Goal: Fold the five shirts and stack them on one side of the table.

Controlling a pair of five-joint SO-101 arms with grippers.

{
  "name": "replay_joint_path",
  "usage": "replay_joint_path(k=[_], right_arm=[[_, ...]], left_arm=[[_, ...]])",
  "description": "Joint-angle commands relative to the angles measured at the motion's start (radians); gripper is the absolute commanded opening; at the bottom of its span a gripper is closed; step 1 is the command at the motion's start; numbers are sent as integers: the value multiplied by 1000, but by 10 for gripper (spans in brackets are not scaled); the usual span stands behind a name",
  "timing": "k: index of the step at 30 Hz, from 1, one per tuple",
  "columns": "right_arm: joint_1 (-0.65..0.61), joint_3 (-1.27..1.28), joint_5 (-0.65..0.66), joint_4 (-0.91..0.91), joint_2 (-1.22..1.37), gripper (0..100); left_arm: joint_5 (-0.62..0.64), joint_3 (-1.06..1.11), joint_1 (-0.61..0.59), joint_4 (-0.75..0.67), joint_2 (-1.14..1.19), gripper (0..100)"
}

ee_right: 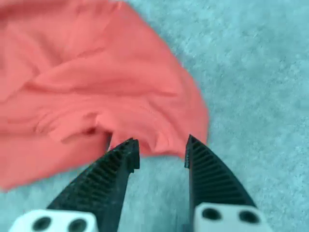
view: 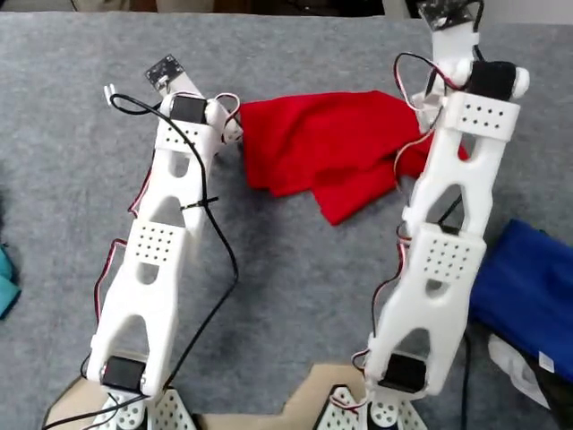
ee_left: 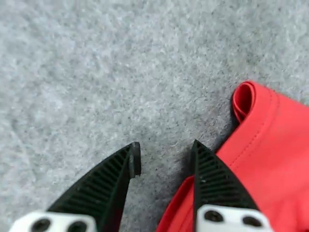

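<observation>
The red shirt point(view: 327, 148) is being shown crumpled at the far middle of the grey table point(view: 295, 269), its long axis running side to side between the 2 arms and 1 flap pointing nearward. It is being judged soft, light and limp, best pinched at a hemmed edge. The left gripper point(ee_left: 165, 150) and right gripper point(ee_right: 161, 145) are being held open and empty, 1 at each end.

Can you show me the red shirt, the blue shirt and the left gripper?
red shirt point(view: 331, 143), high view, middle of the crumpled cloth
blue shirt point(view: 528, 287), high view, middle of its top
left gripper point(ee_left: 165, 149), left wrist view, midway between its open fingertips
</observation>
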Motion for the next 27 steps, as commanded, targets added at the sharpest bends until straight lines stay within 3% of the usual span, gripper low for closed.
replay_joint_path(k=[1,5,10,15,27], right_arm=[[-44,360,83,15,-243,164],[-128,745,204,-21,-435,164],[-262,1030,272,-147,-578,166],[-378,1170,282,-305,-584,166],[-384,1331,275,-690,-421,163]], left_arm=[[-11,-44,0,-15,-24,180],[-11,-44,0,-15,-24,179],[-11,-44,-2,-15,-24,179],[-8,-44,-3,-15,-24,178],[-6,-46,-18,-17,-24,178]])
